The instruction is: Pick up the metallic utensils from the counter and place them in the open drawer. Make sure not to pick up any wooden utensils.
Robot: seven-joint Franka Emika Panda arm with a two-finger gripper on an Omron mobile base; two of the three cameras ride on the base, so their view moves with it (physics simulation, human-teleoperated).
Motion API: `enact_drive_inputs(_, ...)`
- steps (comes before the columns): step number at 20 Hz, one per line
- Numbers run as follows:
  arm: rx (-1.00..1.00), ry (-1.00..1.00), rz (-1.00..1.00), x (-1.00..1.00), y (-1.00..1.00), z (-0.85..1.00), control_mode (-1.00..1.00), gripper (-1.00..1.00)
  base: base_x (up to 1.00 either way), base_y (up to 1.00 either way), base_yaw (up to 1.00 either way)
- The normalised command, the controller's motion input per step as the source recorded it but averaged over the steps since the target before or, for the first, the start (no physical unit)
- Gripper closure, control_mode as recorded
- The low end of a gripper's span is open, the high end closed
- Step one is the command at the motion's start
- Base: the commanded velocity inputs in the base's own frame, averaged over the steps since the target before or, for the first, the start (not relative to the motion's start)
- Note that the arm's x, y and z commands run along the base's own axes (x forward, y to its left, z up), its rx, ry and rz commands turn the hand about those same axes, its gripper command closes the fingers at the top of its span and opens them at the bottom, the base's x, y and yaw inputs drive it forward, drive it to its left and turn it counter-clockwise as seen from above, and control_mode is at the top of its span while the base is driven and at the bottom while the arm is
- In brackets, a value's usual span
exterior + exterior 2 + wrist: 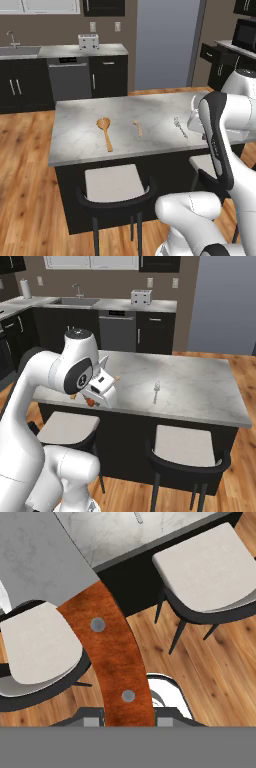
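Jaws: clamped on knife (116, 662) by its orange handle, lifted clear above floor and stools | Left: fork (179, 126) lying on tabletop (75, 135) (thin, silvery), apart from both wooden spoons (105, 131) | Done: knife picked, not yet in drawer | Progress: less than half, by judgement.

orange-red knife handle (116, 662), grey-white marble counter (80, 132), tan spoons (105, 131)

on the counter (75, 140) lie a large spoon (105, 131), a small spoon (137, 127) to its right, then a fork (180, 127); two stools (114, 186) stand before it.
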Motion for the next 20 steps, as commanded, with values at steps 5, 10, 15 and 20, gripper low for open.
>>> enact_drive_inputs(5,0.00,0.00,0.00,0.00,0.00,0.00,1.00,1.00,-0.17,-0.09,-0.01)
enact_drive_inputs(10,0.00,0.00,0.00,0.00,0.00,0.00,1.00,1.00,-0.72,-0.82,-0.19)
enact_drive_inputs(15,0.00,0.00,0.00,0.00,0.00,0.00,1.00,1.00,0.08,-0.91,-0.33)
enact_drive_inputs(20,0.00,0.00,0.00,0.00,0.00,0.00,1.00,1.00,1.00,-1.00,-0.11)
